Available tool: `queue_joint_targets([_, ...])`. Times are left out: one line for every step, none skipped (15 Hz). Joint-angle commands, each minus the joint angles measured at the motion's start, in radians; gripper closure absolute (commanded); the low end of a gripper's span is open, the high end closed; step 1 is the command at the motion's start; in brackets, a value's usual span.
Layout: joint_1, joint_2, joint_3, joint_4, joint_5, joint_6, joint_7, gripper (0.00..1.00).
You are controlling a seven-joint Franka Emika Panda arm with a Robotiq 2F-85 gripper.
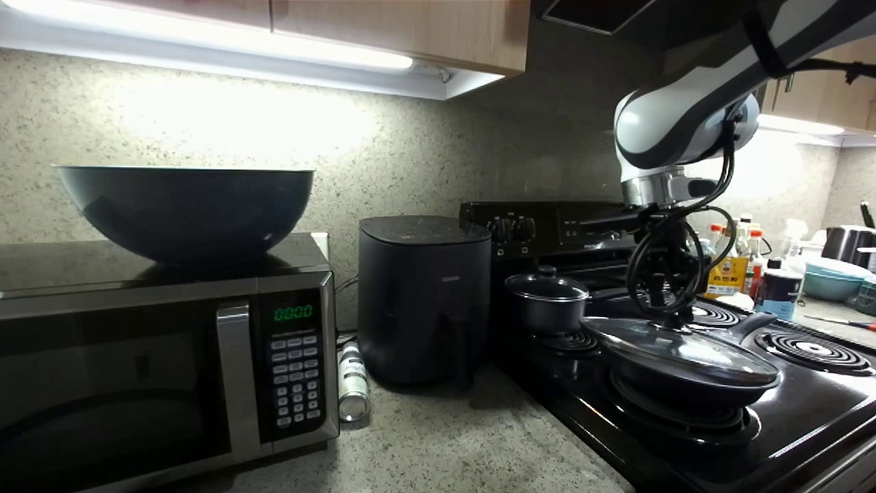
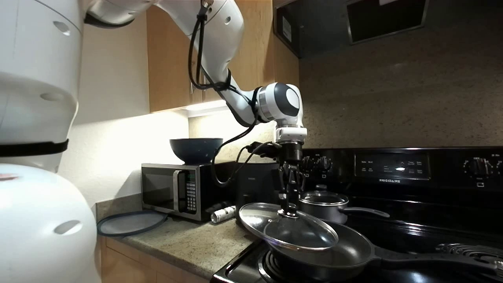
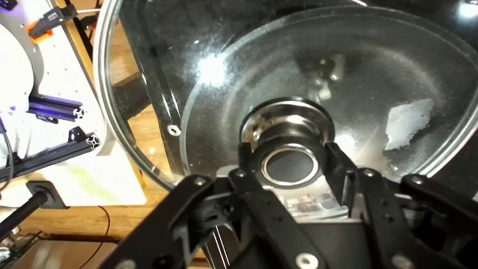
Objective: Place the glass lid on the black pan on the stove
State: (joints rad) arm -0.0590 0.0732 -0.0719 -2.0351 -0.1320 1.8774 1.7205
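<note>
"Speckled wall [image 2: 393, 102] behind your black coil-burner stove [image 1: 814, 404]. Your jaws?"

"Clamped on the silver-ringed knob [image 3: 289, 166]; your round clear-glass lid [image 2: 302, 232] hangs tilted, off-centre over the wide black frying pan [image 2: 355, 247]."

"Fragile and slick, I'd judge: hold only its knob."

A strip light [image 1: 226, 36] under wooden cabinets [image 1: 404, 24] brightens the speckled wall [image 1: 424, 150].

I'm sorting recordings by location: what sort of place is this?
A kitchen, most likely a home one, though the pictures can't settle that. What shows it: the stove, the microwave on the counter, and the wooden wall cabinets.
</note>
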Motion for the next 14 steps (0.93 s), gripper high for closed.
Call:
queue_joint_targets([-0.010,0.051,-0.016,0.036,-0.063,-0.004,-0.135,0.76])
queue_joint_targets([-0.017,0.071,-0.027,0.052,-0.082,-0.009,-0.162,0.76])
queue_joint_targets([-0.022,0.084,-0.039,0.060,-0.103,-0.007,-0.180,0.76])
queue_joint_targets([-0.025,0.094,-0.052,0.066,-0.128,0.000,-0.194,0.76])
queue_joint_targets([-0.028,0.103,-0.064,0.077,-0.141,0.003,-0.206,0.76])
queue_joint_targets([-0.032,0.112,-0.073,0.088,-0.137,0.003,-0.212,0.76])
queue_joint_targets([-0.016,0.101,-0.067,0.062,-0.119,0.005,-0.168,0.51])
queue_joint_targets([-0.020,0.110,-0.076,0.071,-0.120,0.006,-0.180,0.51])
queue_joint_targets([-0.024,0.116,-0.081,0.078,-0.121,0.006,-0.186,0.51])
queue_joint_targets([-0.026,0.119,-0.082,0.082,-0.121,0.006,-0.187,0.51])
queue_joint_targets([-0.026,0.119,-0.082,0.083,-0.122,0.006,-0.187,0.76])
queue_joint_targets([-0.027,0.118,-0.080,0.081,-0.103,0.007,-0.188,0.76])
queue_joint_targets([-0.030,0.115,-0.075,0.078,-0.068,0.016,-0.200,0.76])
queue_joint_targets([-0.032,0.112,-0.072,0.070,-0.038,0.036,-0.207,0.76])
